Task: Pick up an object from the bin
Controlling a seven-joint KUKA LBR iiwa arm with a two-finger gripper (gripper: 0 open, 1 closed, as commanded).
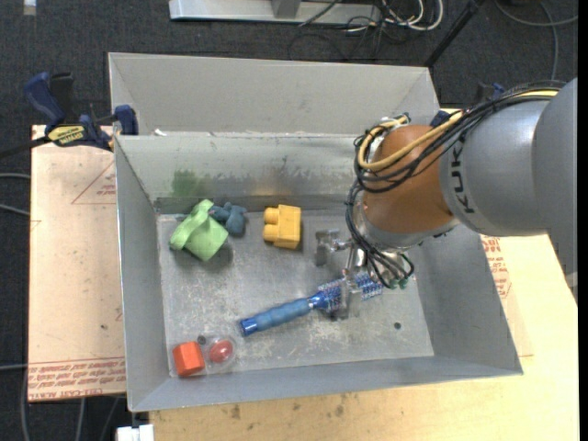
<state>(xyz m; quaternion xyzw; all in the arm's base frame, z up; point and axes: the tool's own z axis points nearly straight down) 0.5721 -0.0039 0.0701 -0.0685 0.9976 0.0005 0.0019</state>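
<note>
Gripper (341, 290) is right down on the bristled end of the blue brush (276, 317) (mid-bin); open or closed, I can't tell.

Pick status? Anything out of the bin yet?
Done: the gripper is low in the bin, at the bristled end of the blue brush. In hand: nothing lifted; the brush lies flat on the bin floor, and a grasp cannot be confirmed. Left: grasp and lift. The green lump, yellow block and orange block sit apart from it.
</note>
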